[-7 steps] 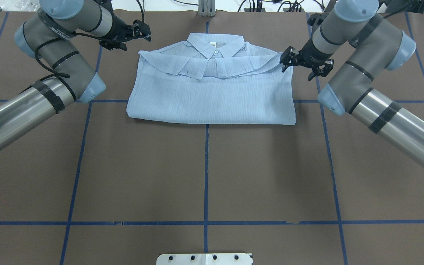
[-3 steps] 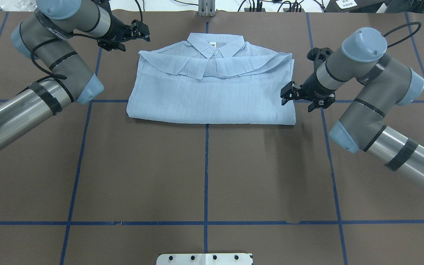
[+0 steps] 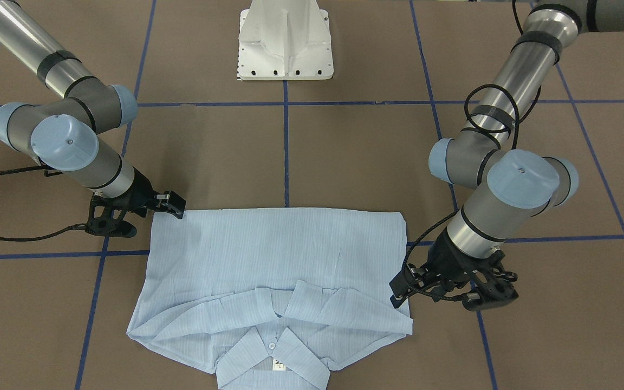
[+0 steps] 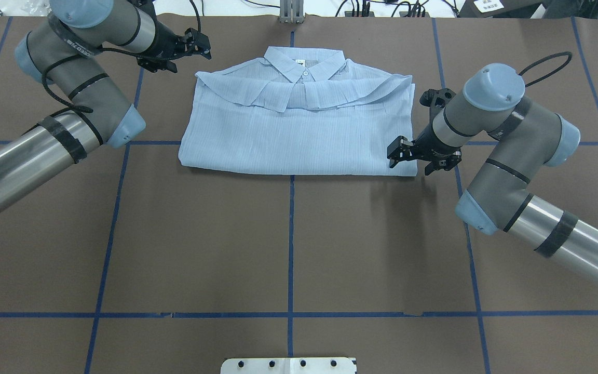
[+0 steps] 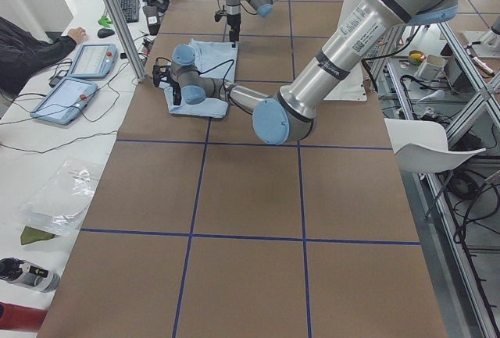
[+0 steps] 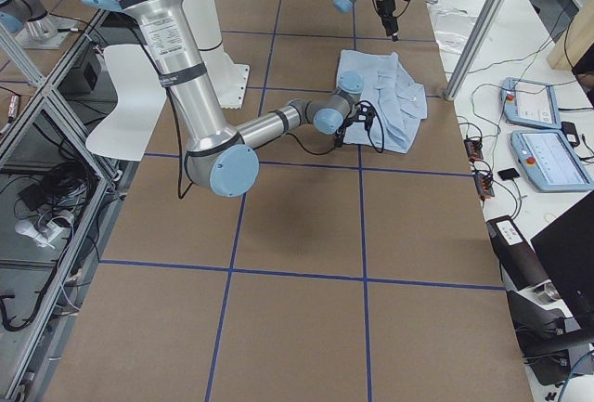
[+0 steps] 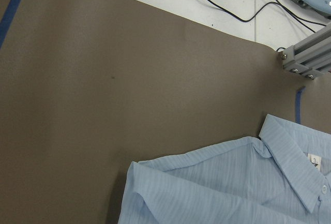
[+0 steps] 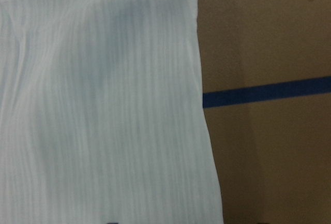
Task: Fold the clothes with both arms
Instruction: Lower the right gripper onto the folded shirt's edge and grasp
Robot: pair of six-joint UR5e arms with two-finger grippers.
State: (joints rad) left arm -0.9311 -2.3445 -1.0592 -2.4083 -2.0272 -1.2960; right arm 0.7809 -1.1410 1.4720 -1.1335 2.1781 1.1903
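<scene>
The shirt point(image 4: 299, 130) lay folded into a neat block in the upper middle of the overhead view, collar point(image 4: 304, 62) toward the top edge, flat on the brown table point(image 4: 288, 249). And there was the right gripper point(image 4: 396, 154), fingers spread, nosing over the block's lower right corner. The right wrist view showed striped cloth and its straight side edge, with bare table beyond, so it looked right on top of the fabric; actual contact I couldn't tell. Up in the upper left, the left gripper point(image 4: 203, 45) hung with fingers apart too, just beside the shoulder corner, a strip of bare table between them. My read: corner grabs being lined up for another fold. To do it well, each gripper needed one finger slid under every layer at its corner, not just the top sheet. Then a firm close and a level lift from both together, so this thin cloth didn't sag or unfold.
</scene>
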